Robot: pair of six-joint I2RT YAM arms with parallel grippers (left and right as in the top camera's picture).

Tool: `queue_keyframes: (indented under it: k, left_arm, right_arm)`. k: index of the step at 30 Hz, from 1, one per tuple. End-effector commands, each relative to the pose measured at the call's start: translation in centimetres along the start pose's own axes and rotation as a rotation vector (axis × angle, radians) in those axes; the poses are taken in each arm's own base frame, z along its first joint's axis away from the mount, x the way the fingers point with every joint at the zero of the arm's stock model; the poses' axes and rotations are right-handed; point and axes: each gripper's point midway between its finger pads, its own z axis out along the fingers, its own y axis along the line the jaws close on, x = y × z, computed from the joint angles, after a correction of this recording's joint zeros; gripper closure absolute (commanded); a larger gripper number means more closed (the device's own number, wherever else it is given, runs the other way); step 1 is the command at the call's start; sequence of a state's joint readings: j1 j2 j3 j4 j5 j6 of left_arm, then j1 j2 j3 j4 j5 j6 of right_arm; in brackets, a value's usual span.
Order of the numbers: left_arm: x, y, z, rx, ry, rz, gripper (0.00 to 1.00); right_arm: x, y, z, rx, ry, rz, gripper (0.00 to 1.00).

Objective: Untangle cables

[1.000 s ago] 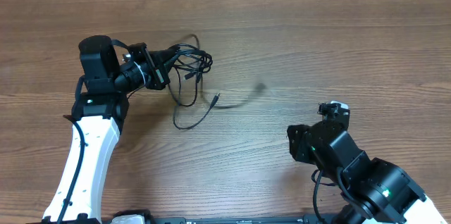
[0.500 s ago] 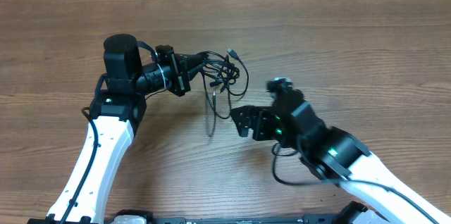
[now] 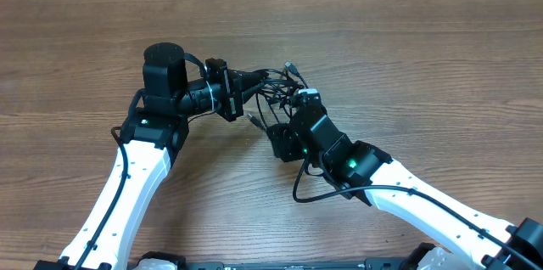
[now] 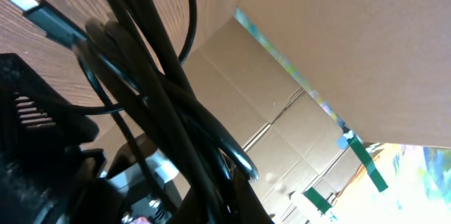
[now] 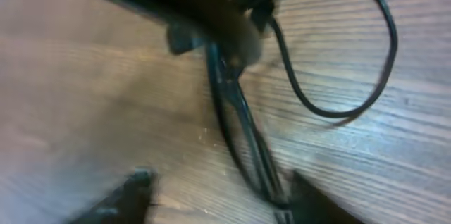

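Wood-grain brown covers the desk [image 3: 424, 32], and the cables [image 3: 271, 92] sit as a black tangle about midway between its left and right edges, somewhat nearer the far edge than the near one. The left gripper [image 3: 242, 90] reaches in from the left with its jaws clamped tight on the left side of the tangle, so that the cords fan out to the right of its fingers. One small plug end [image 3: 288, 66] sticks up toward the far edge and another [image 3: 253, 120] hangs toward the near edge. In the left wrist view the cables [image 4: 162, 111] cross the frame as thick overlapping strands, and a plug with a silvery tip [image 4: 25, 2] shows at the upper left. The right gripper [image 3: 277, 140] is just on the near side of the tangle; in its wrist view its fingertips [image 5: 134, 189] stand apart with one strand [image 5: 239, 125] running between them, not pinched, and a loose loop [image 5: 352, 104] hangs above the wood beside it.
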State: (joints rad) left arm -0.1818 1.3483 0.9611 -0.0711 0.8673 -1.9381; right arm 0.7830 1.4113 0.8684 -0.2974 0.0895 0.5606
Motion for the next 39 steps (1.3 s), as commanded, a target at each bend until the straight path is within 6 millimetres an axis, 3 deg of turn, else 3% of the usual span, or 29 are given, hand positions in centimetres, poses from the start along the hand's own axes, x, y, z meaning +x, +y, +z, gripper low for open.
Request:
queue_keyframes:
  k: [1,3,4,7,12,17,19,23,27,29,31,32,39]
  left_arm:
    - [1.8,-0.9,-0.4,0.015,0.043,0.027,0.96]
    - [1.7,-0.9,-0.4,0.018,0.035,0.027,0.96]
    - [1.6,-1.0,-0.4,0.021,0.029,0.026,0.96]
    - [0.3,-1.6,-0.7,0.051,-0.032,0.021,0.96]
    - [-4.6,-3.3,-2.9,0.138,-0.255,0.011,0.96]
    - [-8.0,-1.3,-4.3,0.087,-0.413,-0.059,0.96]
    - [-9.1,-0.1,-4.8,0.054,-0.477,-0.101,0.96]
    - [-10.2,0.9,-5.4,0.029,-0.548,-0.134,0.96]
    - [-9.7,0.0,-5.1,0.056,-0.517,-0.11,0.96]
    - [-9.1,-0.4,-4.8,0.065,-0.482,-0.095,0.96]
    - [-7.9,-0.9,-4.2,0.071,-0.409,-0.06,0.96]
    - [-7.4,-1.3,-4.0,0.076,-0.376,-0.023,0.96]
    - [-1.8,-4.7,-3.1,0.146,-0.118,0.441,0.96]
  right_arm:
    - [-0.8,-0.5,-0.1,0.026,-0.035,-0.004,0.68]
    - [-0.4,-0.7,-0.2,0.036,-0.018,-0.006,0.9]
    - [-0.1,-0.8,-0.3,0.037,-0.004,-0.006,0.96]
    - [1.1,-1.1,-1.6,0.041,0.053,0.004,0.96]
    - [2.3,-2.3,-5.8,0.074,0.093,0.028,0.96]
    - [2.0,-4.0,-10.9,0.11,0.026,0.039,0.96]
    - [1.5,-5.7,-13.3,0.17,-0.044,0.101,0.96]
    - [1.4,-8.3,-16.7,0.249,-0.145,0.235,0.96]
    - [2.0,-9.0,-18.0,0.252,-0.15,0.246,0.96]
    - [2.4,-9.1,-17.9,0.259,-0.132,0.243,0.87]
    - [2.6,-8.9,-17.6,0.256,-0.114,0.241,0.54]
    - [2.6,-8.8,-17.4,0.254,-0.107,0.241,0.44]
    - [3.1,-7.8,-15.5,0.233,-0.04,0.239,0.01]
